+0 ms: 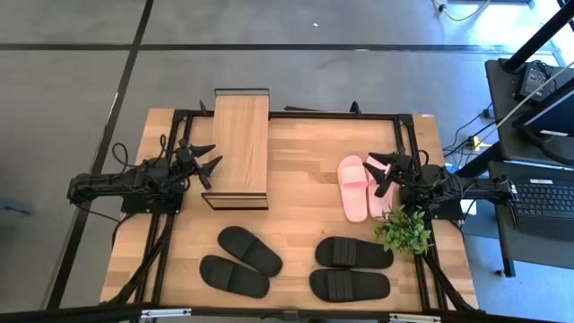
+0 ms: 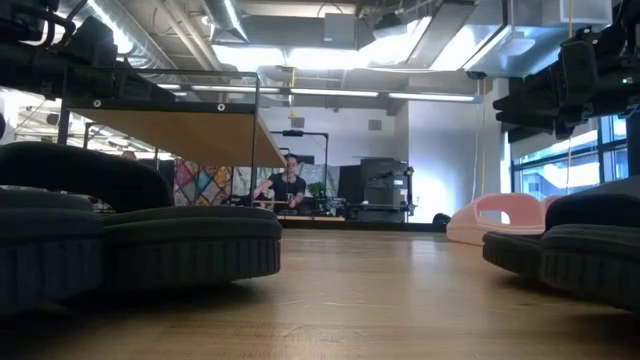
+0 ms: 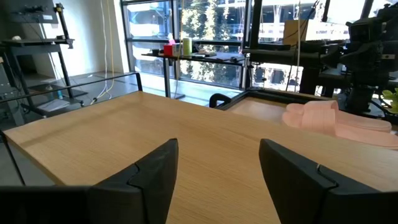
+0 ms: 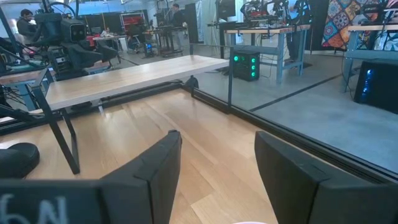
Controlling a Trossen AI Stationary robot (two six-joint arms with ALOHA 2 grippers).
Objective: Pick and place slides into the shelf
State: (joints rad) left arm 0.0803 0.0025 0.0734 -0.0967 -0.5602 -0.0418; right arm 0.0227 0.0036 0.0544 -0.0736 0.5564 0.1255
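The shelf [image 1: 242,148] stands on the table's far-left part, its light-wood top board [image 3: 124,137] on a black frame. My left gripper [image 1: 208,165] hovers open at the shelf's left edge, level with the board [image 3: 214,180]. The pink pair of slides [image 1: 356,187] lies side by side, soles on the table, right of centre. My right gripper [image 1: 387,170] is held open, pointing level, high above the right-hand pink slide [image 1: 378,184], touching nothing [image 4: 217,174]. Two black pairs lie near the front edge: one at the left [image 1: 242,260], one at the right [image 1: 352,269].
A small green plant [image 1: 405,231] stands by the right arm's base, near the pink and right black slides. Black rails [image 1: 296,115] frame the tabletop. Bare wood lies between the shelf and the pink slides [image 1: 305,179]. A person [image 2: 290,180] stands far behind the table.
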